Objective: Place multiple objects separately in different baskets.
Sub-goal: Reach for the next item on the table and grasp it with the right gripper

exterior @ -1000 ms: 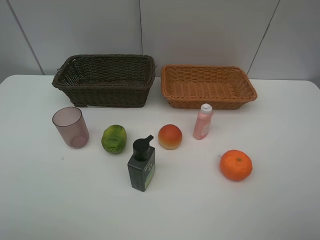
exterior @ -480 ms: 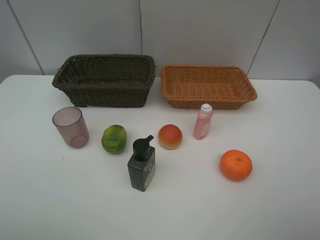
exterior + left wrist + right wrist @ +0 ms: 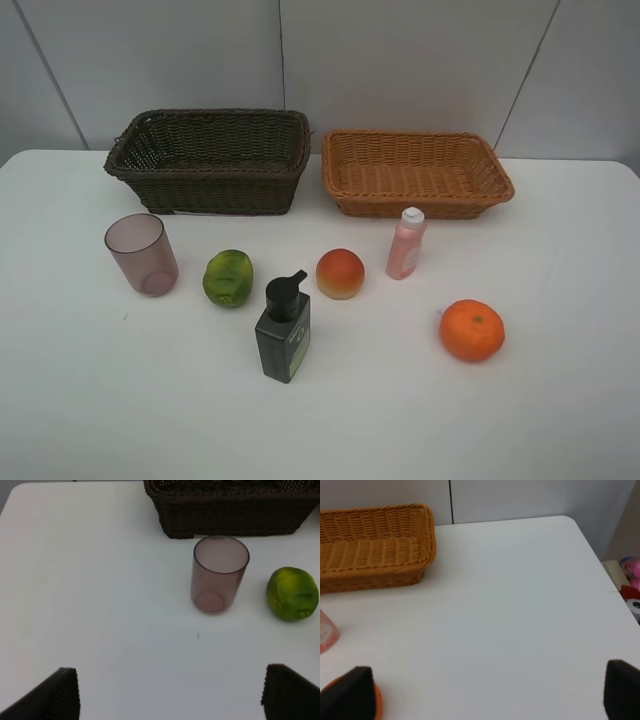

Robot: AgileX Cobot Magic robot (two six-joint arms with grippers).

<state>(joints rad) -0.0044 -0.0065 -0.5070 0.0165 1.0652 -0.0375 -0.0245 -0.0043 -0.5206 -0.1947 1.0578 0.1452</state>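
Wide open, gripping nothing, at left gripper (image 3: 172, 695) and right gripper (image 3: 485, 695). Relative to dark pump bottle (image 3: 283, 332) on white table (image 3: 560, 420): green fruit (image 3: 228, 278) near, back-left; mauve cup (image 3: 142, 254) further left; peach (image 3: 340, 273) near, back-right; pink bottle (image 3: 406, 244) beyond that; orange (image 3: 471, 330) to right; dark basket (image 3: 210, 160) well behind-left; tan basket (image 3: 415, 172) well behind-right

On the table (image 3: 560, 420), the deep basket (image 3: 210, 190) stands back left, the shallow basket (image 3: 415, 206) just right of it. Before them, left to right: cup (image 3: 141, 254), lime (image 3: 228, 278), peach (image 3: 340, 273), capped bottle (image 3: 406, 244). Nearer, the pump bottle (image 3: 283, 330) stands between lime and peach; the orange (image 3: 471, 330) lies rightmost.
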